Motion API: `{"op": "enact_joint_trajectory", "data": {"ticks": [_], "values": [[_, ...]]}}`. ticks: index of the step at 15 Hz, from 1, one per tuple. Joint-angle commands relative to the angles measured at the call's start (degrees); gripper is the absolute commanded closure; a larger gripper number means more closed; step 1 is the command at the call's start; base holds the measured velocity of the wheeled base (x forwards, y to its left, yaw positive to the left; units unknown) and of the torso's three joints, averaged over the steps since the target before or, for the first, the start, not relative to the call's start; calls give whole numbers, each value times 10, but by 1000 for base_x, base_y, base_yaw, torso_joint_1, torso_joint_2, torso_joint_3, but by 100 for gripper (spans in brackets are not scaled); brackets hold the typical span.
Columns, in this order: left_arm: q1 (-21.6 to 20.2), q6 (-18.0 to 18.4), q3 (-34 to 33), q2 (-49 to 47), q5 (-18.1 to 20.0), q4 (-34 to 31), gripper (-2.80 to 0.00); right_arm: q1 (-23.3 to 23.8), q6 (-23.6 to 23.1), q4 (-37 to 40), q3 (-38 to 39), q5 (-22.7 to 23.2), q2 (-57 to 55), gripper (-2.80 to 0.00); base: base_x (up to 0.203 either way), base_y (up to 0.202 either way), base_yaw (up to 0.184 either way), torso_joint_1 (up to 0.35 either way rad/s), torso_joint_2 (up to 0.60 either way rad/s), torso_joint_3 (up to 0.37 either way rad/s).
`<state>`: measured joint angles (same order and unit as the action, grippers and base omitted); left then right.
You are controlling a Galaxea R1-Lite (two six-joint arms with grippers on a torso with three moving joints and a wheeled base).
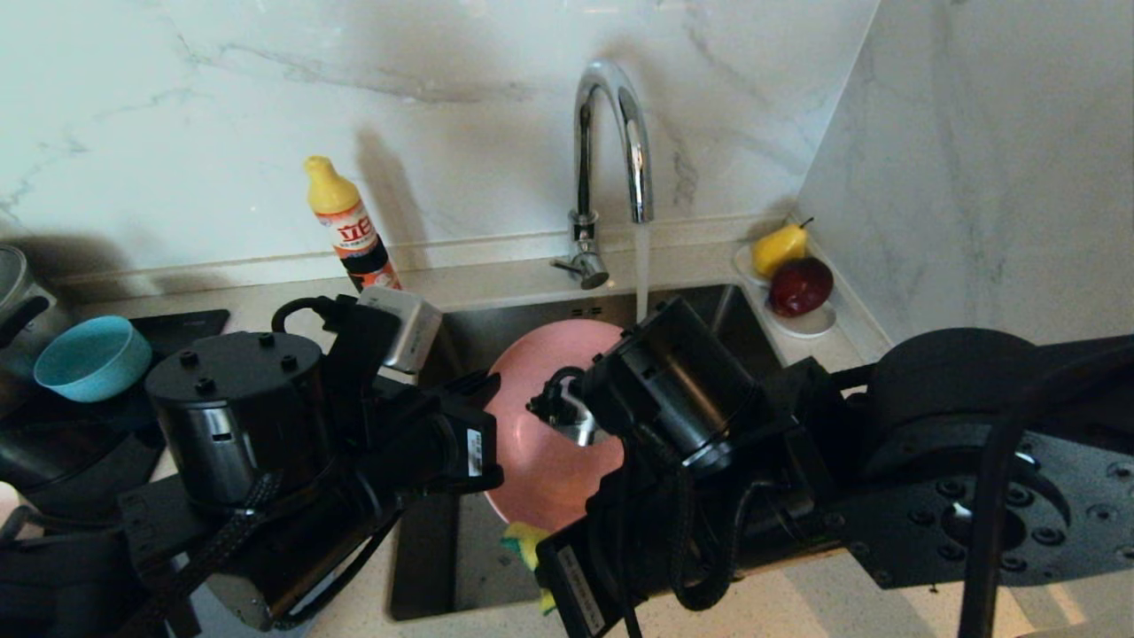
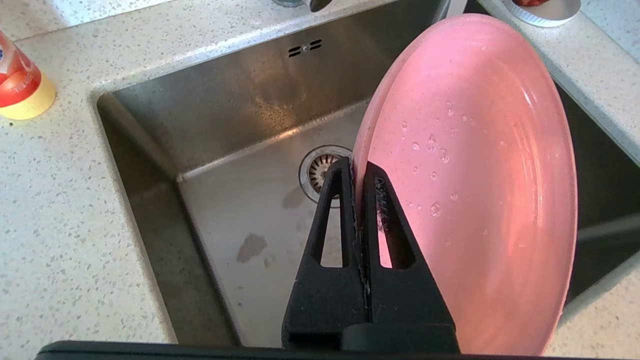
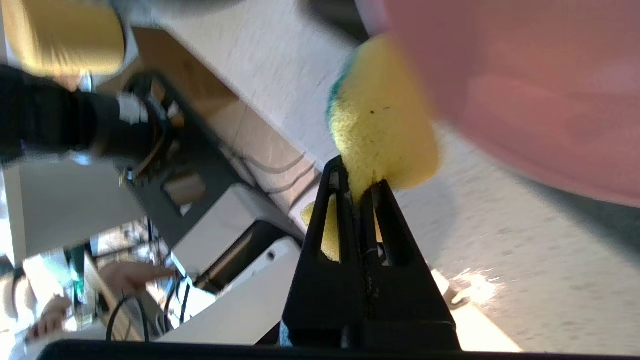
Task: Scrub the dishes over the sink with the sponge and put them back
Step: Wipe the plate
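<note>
You are looking at a pale speckled desk (image 1: 780, 602) set into a corner of white marble wall, with the sink (image 2: 225, 220) sunk in its middle. Nearest you, your right claw (image 3: 359, 187) is pinched tight on the yellow sponge (image 3: 382, 130), which sits at the near lower edge of the salmon-pink plate (image 2: 480, 190); in the head view only a scrap of sponge (image 1: 524, 540) shows under the right arm, so you cannot tell there whether it presses on the plate. Your left claw (image 2: 359, 175) is clamped on the plate's rim, one finger each side, holding the plate (image 1: 540, 443) tilted on edge over the basin, its wet face dotted with drops. Below and beyond it lies the round strainer drain (image 2: 322, 170) on the sink floor. Off to your left, on a dark surface, the teal bowl (image 1: 91, 357) stands well apart from the sink. Farther back, the curved chrome tap (image 1: 611, 151) runs a thin stream of water down toward the plate's far edge. A yellow-capped detergent bottle (image 1: 350, 226) stands against the wall left of the tap, and in the right corner a small white saucer (image 1: 802, 321) carries a yellow pear and a dark red apple.
</note>
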<state>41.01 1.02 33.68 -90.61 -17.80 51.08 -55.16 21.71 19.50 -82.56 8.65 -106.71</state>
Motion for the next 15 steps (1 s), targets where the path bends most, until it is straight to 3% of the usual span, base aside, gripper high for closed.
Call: {"op": "enact_joint_trajectory", "data": {"ticks": [1,15], "values": [[0,0,-2,5,-1,3,0,20,1,2,-10,0,13,0,0,0,0,0,0,0],[8,0,-27,29,8,3,0,38,-3,0,-25,1,-2,0,0,0,0,0,0,0]]}}
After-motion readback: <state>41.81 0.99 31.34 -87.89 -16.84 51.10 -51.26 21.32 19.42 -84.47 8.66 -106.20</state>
